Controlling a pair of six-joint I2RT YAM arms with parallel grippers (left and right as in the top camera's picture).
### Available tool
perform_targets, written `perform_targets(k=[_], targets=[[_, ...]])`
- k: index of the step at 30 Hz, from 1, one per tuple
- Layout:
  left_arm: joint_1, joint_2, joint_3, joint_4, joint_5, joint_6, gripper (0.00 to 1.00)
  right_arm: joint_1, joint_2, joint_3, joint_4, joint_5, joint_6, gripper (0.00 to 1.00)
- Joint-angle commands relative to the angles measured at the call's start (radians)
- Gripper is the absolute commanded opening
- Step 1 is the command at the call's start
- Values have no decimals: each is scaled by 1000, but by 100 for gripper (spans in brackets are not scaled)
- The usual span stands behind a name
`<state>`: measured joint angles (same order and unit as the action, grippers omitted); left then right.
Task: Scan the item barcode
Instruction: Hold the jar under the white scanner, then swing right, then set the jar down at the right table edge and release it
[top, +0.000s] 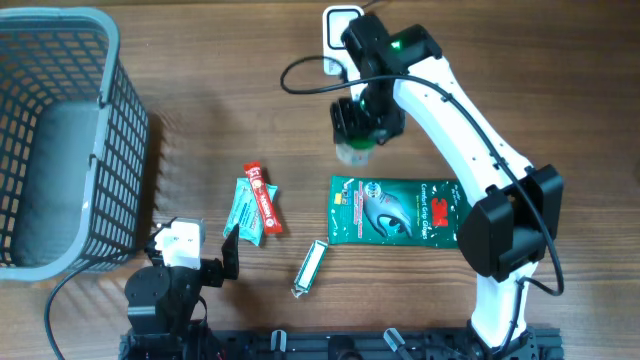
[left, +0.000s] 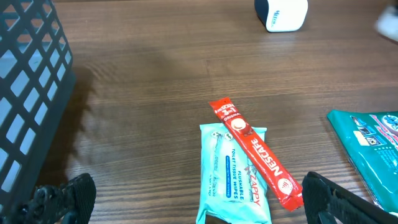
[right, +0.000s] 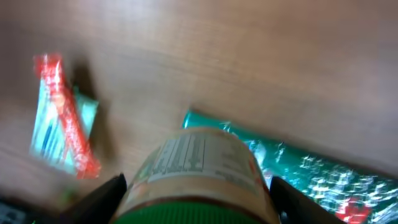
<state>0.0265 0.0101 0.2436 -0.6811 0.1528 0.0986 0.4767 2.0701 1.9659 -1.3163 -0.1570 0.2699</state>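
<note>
Between the white barcode scanner (top: 336, 28) and the green glove packet (top: 395, 210), right fingers (right: 102, 196) clamped around a pale labelled jar with a green rim (right: 196, 163), left fingers (left: 62, 198) spread wide and empty, near the red sachet stick (left: 255, 152) on the wooden counter (top: 200, 120).

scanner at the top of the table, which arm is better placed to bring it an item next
Right: the right tool grips the green-lidded jar close to the white scanner; the left tool is open and empty at the near edge.
</note>
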Motion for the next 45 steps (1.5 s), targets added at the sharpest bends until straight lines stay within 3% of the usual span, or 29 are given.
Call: perform_targets(k=[1,4,10,13,15,20,26,33,37,40,45], targets=[[4,-3,-9,3,-9,-10,100,0,2,5,169,218,26,40],[3,-3,-9,3,-9,-10,100,1,2,4,395,372,-3,34],[4,-3,-9,3,-9,-10,100,0,8,-92,831,473,-93,36],[4,-3,-9,3,-9,-10,100,0,32,-188,1101,491,-166,43],[4,-3,-9,3,-9,-10,100,0,116,-228,1353,608,-204,47],[4,-3,-9,3,-9,-10,99,0,217,-228,1542,609,-259,49],[4,-3,-9,3,-9,-10,100,-7,210,-215,1516,610,-240,49],[4,-3,-9,3,-9,-10,100,-81,-26,-210,1194,613,-205,45],[4,-3,-9,3,-9,-10,100,-255,-138,-210,935,595,-106,45],[4,-3,-9,3,-9,-10,100,-454,-141,-211,796,445,-103,49],[4,-3,-9,3,-9,-10,100,-720,-95,-211,692,357,-84,50]])
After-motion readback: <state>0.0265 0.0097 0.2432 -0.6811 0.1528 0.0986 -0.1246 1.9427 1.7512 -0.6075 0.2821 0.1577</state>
